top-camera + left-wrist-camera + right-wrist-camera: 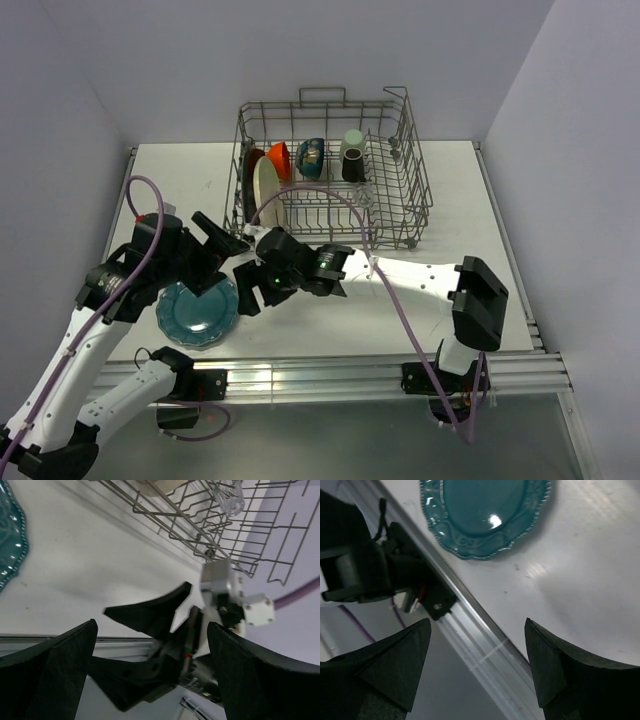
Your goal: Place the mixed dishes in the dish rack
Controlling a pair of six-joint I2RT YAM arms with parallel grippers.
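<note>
At the near edge of the table (180,180), from above, the teal scalloped plate (197,308) lies flat outside the dish rack (400,200), left gripper (225,237) and right gripper (257,275) spread empty beside it. Right wrist: we judge it stiff, slippery, breakable, best pinched at the beaded rim (470,556). Left wrist: smooth white table surface, wall (307,625) behind the rack.

teal scalloped plate (10,540) cut off at left wrist view's edge, clear glass (227,497) cropped at top

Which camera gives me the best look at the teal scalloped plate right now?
Right wrist: the teal scalloped plate fills the top, rim sharp. Top external has the left arm covering part; left wrist catches only an edge sliver.
</note>
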